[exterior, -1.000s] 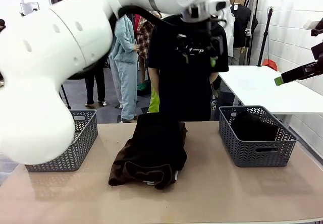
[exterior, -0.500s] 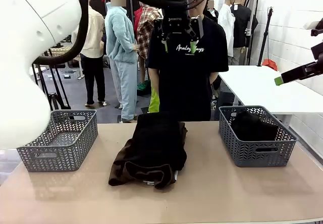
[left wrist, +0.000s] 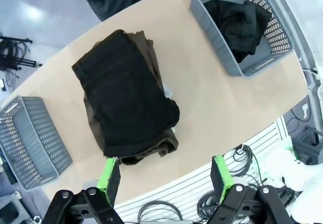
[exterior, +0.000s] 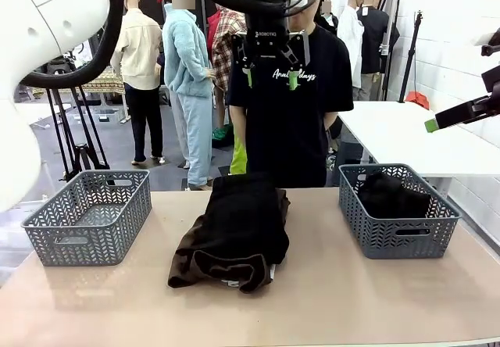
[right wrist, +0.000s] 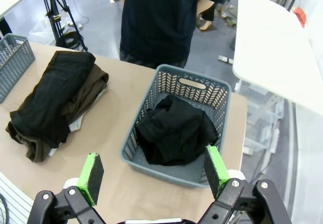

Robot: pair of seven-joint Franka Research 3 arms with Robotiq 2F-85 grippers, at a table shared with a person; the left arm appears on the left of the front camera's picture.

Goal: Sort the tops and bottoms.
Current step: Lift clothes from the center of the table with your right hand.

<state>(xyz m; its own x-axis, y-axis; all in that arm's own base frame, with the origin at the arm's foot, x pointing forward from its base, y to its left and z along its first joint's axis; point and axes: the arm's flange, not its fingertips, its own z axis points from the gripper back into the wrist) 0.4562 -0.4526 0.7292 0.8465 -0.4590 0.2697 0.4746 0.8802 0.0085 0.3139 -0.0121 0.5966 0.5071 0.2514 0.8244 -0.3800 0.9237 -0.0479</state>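
In the middle of the table lies a pile of bottoms: a plain black garment (exterior: 242, 214) (left wrist: 126, 95) (right wrist: 53, 95) on top of a dark brown one (exterior: 211, 265) (left wrist: 154, 151) (right wrist: 88, 90). A pale grey sliver of cloth (left wrist: 167, 89) (right wrist: 75, 125) peeks from under the pile, and the rest of it is hidden. Another black garment (exterior: 391, 194) (right wrist: 174, 130) sits in the right basket (exterior: 398, 241). My left gripper (exterior: 270, 73) (left wrist: 164, 176) hangs open high above the pile, holding nothing. My right gripper (right wrist: 153, 171) (exterior: 437, 120) is open and bare, high above the right basket.
An empty grey mesh basket (exterior: 86, 218) (left wrist: 28, 138) stands at the table's left. A person in a black T-shirt (exterior: 285, 120) stands at the far edge behind the pile. A white table (exterior: 406, 136) stands beyond the right basket. Bare tabletop (exterior: 328, 300) lies in front.
My left arm has swung up and out of the foreground, uncovering the left basket, and its gripper shifted left above the pile. The right arm and the clothes have not moved.
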